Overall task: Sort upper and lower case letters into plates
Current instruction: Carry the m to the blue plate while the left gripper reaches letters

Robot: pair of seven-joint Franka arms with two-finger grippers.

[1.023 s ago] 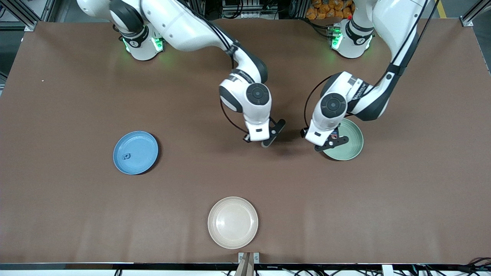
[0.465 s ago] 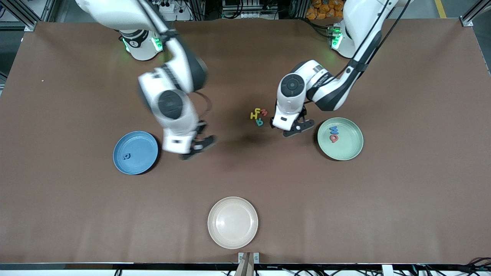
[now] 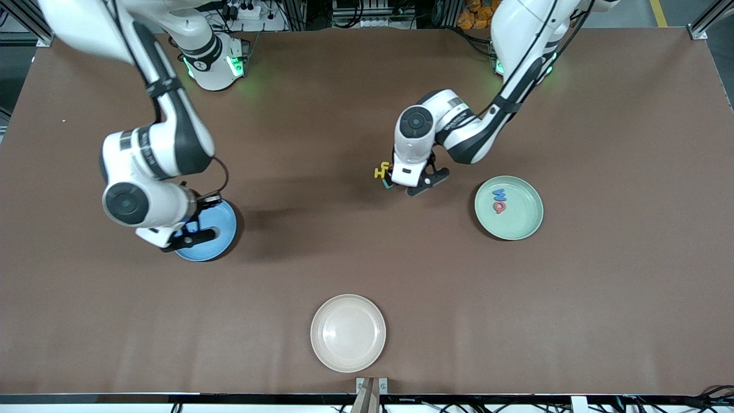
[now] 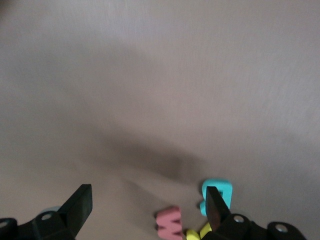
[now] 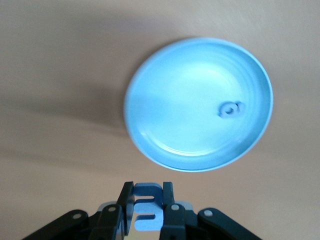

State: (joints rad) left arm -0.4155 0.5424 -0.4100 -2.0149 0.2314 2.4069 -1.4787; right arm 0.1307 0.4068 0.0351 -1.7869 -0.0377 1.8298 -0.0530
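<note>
Front view: your right gripper (image 3: 192,232), clamped on a blue letter (image 5: 147,207), hangs over the blue plate (image 3: 221,229); centre it before release. Three plates: blue, mint plate (image 3: 524,226) holding two letters, cream plate (image 3: 348,333).

Left wrist view: left gripper (image 4: 150,207), jaws apart, over three loose letters (image 4: 170,224).

Right wrist view: one letter on the plate below.

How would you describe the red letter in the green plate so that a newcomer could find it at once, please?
Start from the pale mint green plate toward the left arm's end of the table. Two letters lie inside it, close together. The red letter is the one nearer to the front camera; its neighbour, the blue letter, is the other colour there.
</note>
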